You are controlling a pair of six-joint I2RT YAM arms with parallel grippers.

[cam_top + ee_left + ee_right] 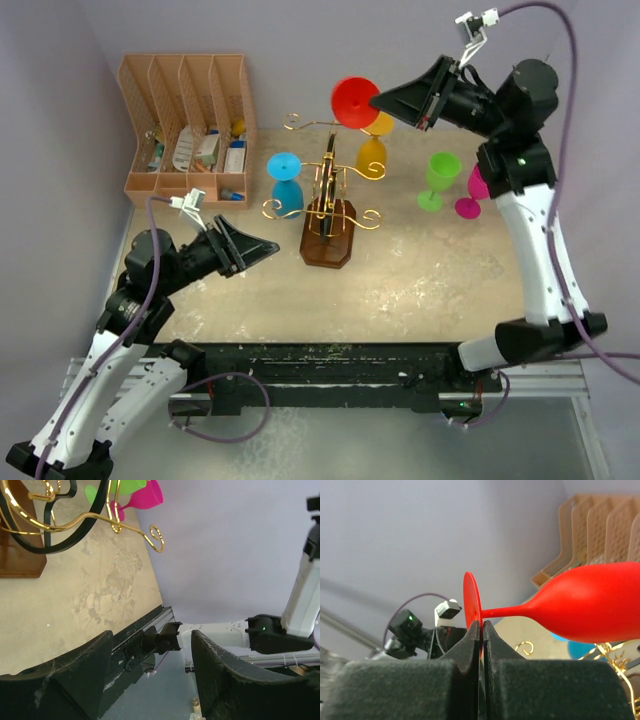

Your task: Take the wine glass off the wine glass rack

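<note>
The left arm (92, 383) rises from its base at the near left, elbow folded, wrist pointing inward; the left gripper (268, 248) is held low, its jaws spread wide with nothing between them; the right arm (532, 238) stands tall and bends at the top toward the middle — the right gripper (378, 100) is raised high, fingers pressed together on the thin foot of the red wine glass (355, 100).

On the right wrist view the red plastic wine glass (590, 600) runs off the right edge, its foot's bottom buried between the right gripper's black fingers (467, 650). Overhead, stuff inside the tan slotted file organiser (137, 110) is too tiny to tell.
</note>
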